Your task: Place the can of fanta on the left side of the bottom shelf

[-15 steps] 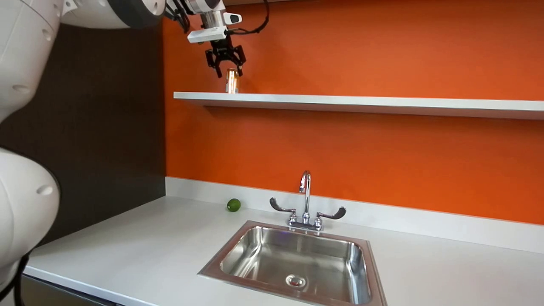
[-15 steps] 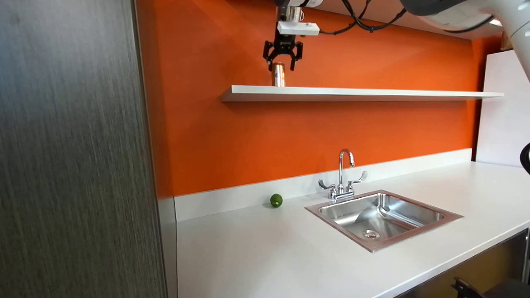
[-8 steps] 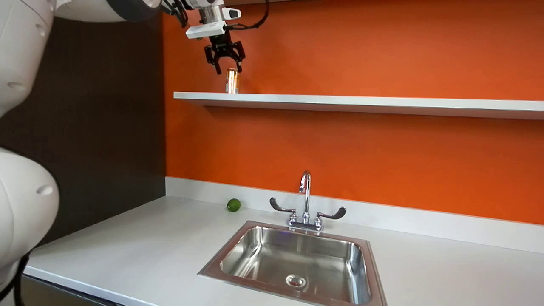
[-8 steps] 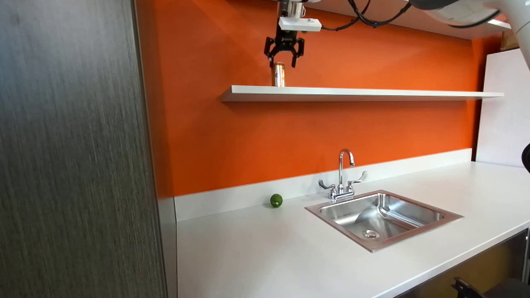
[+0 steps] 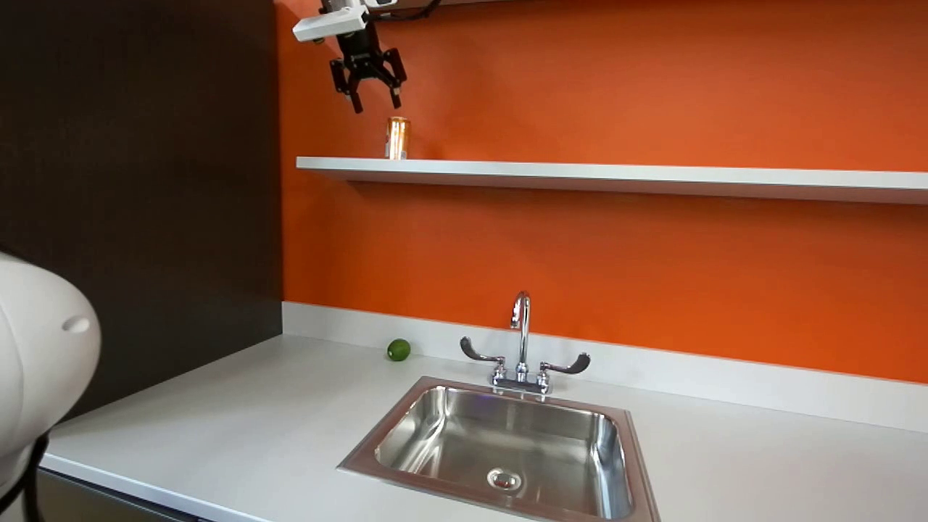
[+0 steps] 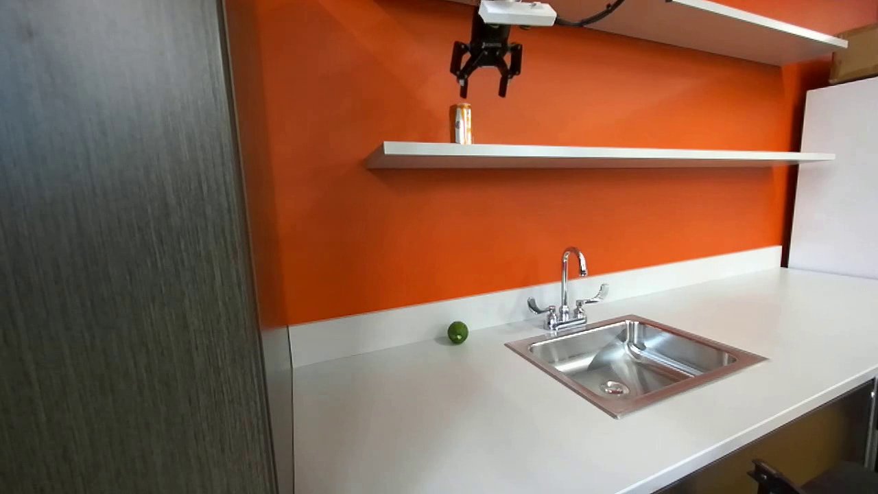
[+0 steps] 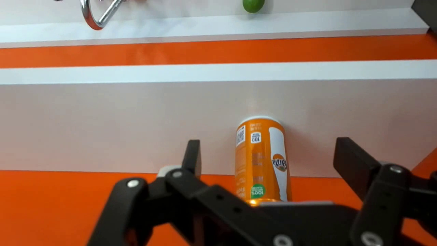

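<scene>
The spread gripper [image 5: 377,106] hangs above the can of fanta [image 5: 397,139], upright on the left of the bottom shelf [image 5: 580,172]. Left of the sink [image 5: 395,421], a lime [image 5: 399,349] lies near the worktop's [image 5: 239,428] back edge.

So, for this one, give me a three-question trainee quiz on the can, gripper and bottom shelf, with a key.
1. True or false: the can lies on its side.
2. Multiple choice: the gripper is a) shut on the can; b) out of view; c) open, apart from the can.
3. Fill in: in both exterior views, the can is nearer the (blank) end of the bottom shelf.

Key: 1. False, it stands upright. 2. c. 3. Left.
</scene>
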Robot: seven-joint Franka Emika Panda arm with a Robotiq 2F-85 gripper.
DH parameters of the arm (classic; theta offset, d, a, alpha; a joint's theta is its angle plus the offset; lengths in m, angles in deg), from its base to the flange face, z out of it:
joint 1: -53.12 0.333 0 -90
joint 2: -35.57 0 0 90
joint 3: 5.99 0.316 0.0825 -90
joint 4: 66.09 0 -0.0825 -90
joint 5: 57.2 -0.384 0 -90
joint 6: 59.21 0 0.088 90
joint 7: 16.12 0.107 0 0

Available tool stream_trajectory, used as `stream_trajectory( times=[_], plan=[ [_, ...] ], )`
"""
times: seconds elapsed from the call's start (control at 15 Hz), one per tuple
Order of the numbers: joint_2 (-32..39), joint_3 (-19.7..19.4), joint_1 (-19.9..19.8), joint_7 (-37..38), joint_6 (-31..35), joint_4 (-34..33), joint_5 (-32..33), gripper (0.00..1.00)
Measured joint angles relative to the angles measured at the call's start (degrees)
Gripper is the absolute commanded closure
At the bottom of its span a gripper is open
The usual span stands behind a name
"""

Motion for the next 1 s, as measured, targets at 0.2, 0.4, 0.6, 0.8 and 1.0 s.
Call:
stream_trajectory(
  times=[0.2, 0.4, 0.6, 0.8, 1.0],
  plan=[
    [-6.4, 0.0, 0.0, -0.5, 0.1, 8.8, -0.6, 0.00],
    [-12.1, -0.2, 0.0, -1.2, 0.4, 18.2, -1.7, 0.00],
    [-16.7, -0.9, 0.0, -2.2, 2.5, 27.9, -3.2, 0.00],
    [-20.3, -1.8, -0.2, -3.1, 6.1, 38.1, -3.9, 0.00],
    [-23.3, -2.5, -0.4, -3.7, 10.5, 48.6, -3.9, 0.00]
  ],
)
